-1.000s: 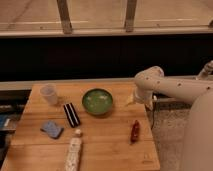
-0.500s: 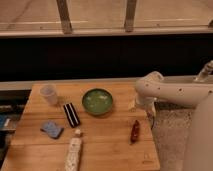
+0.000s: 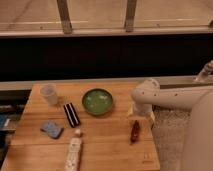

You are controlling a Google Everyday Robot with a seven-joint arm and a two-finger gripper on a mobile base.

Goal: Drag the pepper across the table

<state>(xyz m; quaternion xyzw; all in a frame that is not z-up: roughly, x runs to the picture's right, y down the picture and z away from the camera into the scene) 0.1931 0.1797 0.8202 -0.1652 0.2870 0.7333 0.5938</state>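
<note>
**Claw poised over the pepper**

The claw (image 3: 141, 117) hangs at the right side of the counter (image 3: 105, 147), just above the pepper (image 3: 134, 131). The pepper lies near the right edge, right of the bowl (image 3: 97, 101). Claw open or closed? Open.

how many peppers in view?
1. Small dark-red chili pepper lies on the light-brown wooden table near its right edge, right of the round green bowl. The end effector hangs close beside it. Another could hide behind the arm.
</note>
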